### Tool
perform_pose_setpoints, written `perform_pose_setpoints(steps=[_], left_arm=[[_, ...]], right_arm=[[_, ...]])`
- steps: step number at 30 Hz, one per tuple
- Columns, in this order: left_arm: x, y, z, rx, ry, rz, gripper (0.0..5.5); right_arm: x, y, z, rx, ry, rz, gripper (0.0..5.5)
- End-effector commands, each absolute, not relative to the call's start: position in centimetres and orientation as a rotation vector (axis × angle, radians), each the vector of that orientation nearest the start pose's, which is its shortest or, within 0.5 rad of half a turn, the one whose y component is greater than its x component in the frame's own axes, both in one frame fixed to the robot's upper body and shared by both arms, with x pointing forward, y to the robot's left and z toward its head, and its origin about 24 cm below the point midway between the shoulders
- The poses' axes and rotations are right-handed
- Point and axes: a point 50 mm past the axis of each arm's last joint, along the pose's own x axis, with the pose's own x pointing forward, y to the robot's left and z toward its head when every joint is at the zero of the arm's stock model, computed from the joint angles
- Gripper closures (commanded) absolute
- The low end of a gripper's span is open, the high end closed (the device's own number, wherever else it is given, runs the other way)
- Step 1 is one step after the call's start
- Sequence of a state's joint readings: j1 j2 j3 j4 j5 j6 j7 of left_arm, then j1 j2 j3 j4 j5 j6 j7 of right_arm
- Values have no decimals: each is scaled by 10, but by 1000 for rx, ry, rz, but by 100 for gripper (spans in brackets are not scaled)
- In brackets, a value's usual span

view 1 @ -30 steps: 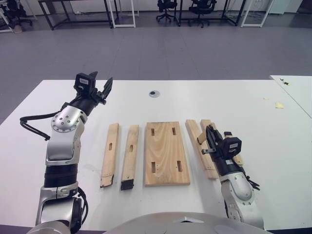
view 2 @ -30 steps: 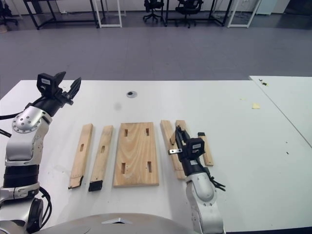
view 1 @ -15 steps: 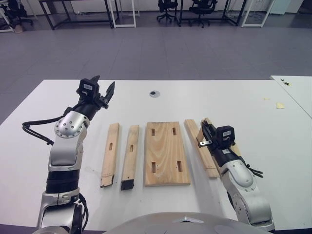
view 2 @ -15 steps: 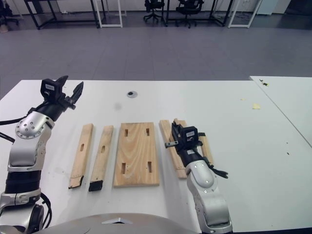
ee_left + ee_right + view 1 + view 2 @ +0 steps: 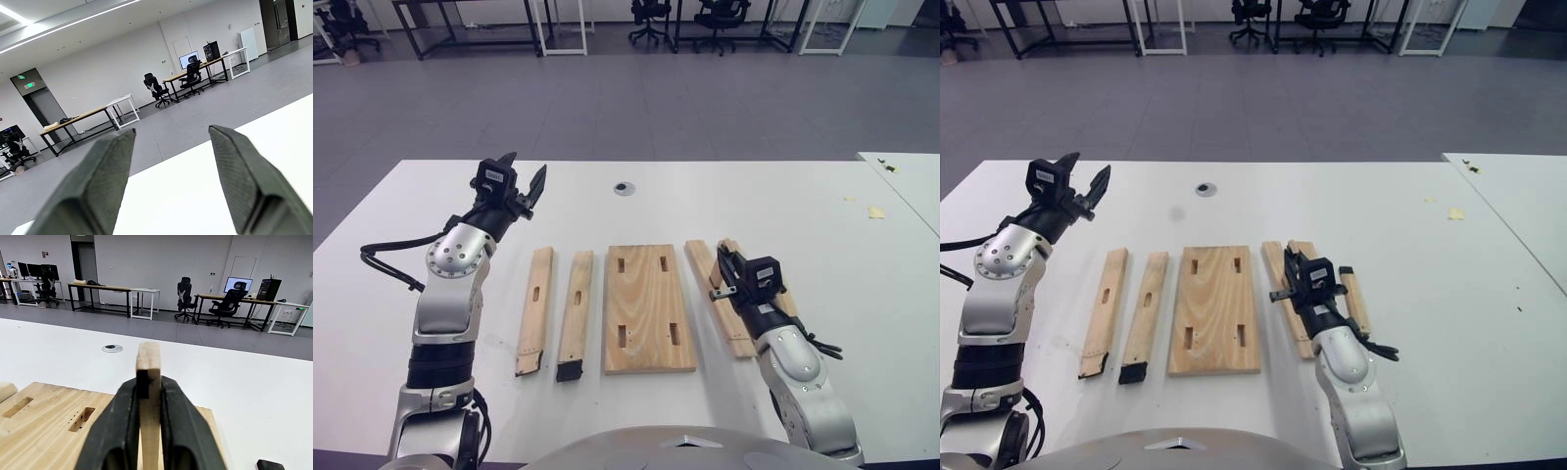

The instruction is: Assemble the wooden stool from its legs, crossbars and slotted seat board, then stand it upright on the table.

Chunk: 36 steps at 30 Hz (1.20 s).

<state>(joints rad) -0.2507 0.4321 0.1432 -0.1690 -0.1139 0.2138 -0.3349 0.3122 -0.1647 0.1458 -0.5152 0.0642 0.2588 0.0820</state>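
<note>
The slotted seat board (image 5: 648,305) lies flat at the table's middle. Two slotted legs (image 5: 536,308) (image 5: 575,311) lie side by side to its left. To its right lie three more wooden strips (image 5: 708,274) (image 5: 1356,302). My right gripper (image 5: 726,275) sits low over those strips, shut on a thin wooden crossbar (image 5: 148,367) held on edge between its fingers (image 5: 122,421). My left gripper (image 5: 515,182) hangs open above the table's far left part, apart from every piece; its fingers (image 5: 93,196) frame bare tabletop.
A round grommet (image 5: 624,188) is set in the table behind the seat board. The rightmost strip has a black end. A second white table (image 5: 906,181) stands at the right. The table has free room at the far side and right.
My right gripper has slid a little farther along the strips and leftward with the crossbar clamped in it. The left gripper has turned slightly toward the table's middle.
</note>
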Motion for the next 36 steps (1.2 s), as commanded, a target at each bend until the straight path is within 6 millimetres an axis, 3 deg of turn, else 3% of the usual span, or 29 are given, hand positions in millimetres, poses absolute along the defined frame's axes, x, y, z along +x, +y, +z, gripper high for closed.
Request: perform_pose_setpoints(steps=[1,3,4,11,16,20,31,36], left_arm=[[288,214,157,349,-206,-227,274],[288,214,157,353,-209,-225,274],[288,214,158,365,-213,-225,274],[289,212,157,346,-220,-218,274],[287,210,154,341,-219,-214,274],[285,207,151,347,-216,-217,274],[284,206,146,361,-215,-213,274],[284,206,146,364,-223,-206,274]], right_arm=[[164,-161,17,-145,333,141,509],[164,-161,16,-168,309,158,509],[165,-160,16,-169,296,172,472],[169,-155,22,-138,272,229,351],[187,-155,49,-165,298,254,264],[187,-151,61,-131,388,266,192],[165,-155,44,34,651,195,192],[166,-172,39,-72,703,142,192]])
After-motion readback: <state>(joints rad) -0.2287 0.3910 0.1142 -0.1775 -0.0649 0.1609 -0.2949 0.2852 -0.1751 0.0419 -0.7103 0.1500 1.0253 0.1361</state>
